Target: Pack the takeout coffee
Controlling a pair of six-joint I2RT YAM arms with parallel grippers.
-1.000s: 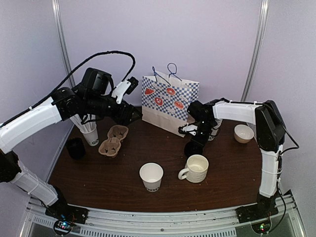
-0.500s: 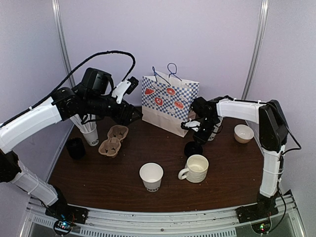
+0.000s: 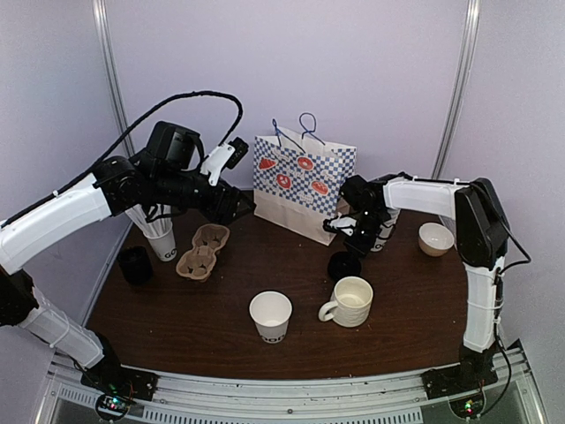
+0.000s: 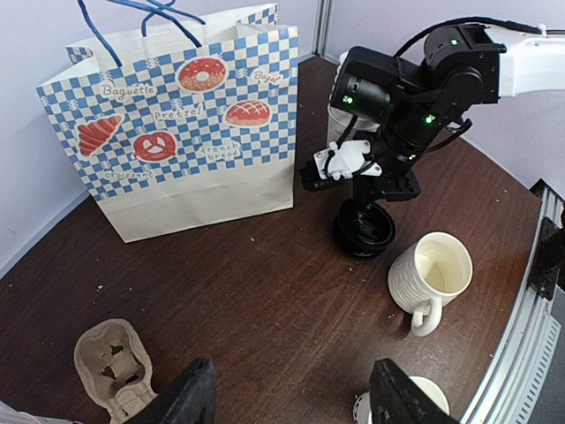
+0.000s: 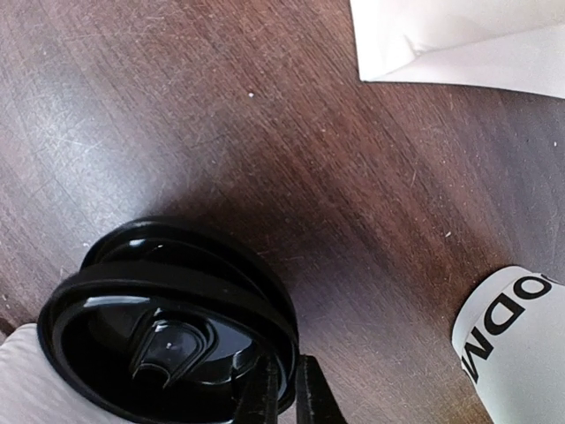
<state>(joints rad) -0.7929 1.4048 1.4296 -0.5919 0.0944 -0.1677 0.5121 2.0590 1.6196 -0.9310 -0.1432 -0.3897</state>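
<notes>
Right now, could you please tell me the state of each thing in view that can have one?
Paper bag: upright, mouth open.
Mug: upright, empty.
Front paper cup: upright, lidless.
Cup carrier: empty.
Black lids: stacked, top one pinched at its rim.
Right gripper: jaws shut on the top lid's rim.
Left gripper: jaws open, empty.

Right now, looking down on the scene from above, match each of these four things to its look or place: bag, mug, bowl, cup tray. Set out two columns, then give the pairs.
Things
1. bag
2. mug
3. bowl
4. cup tray

Look or place
A. brown cardboard, on the left side
B. small and round, on the far right
C. blue-and-white checks, standing at the back
D. cream with a handle, towards the front

Pairs: 1-C, 2-D, 3-B, 4-A
</notes>
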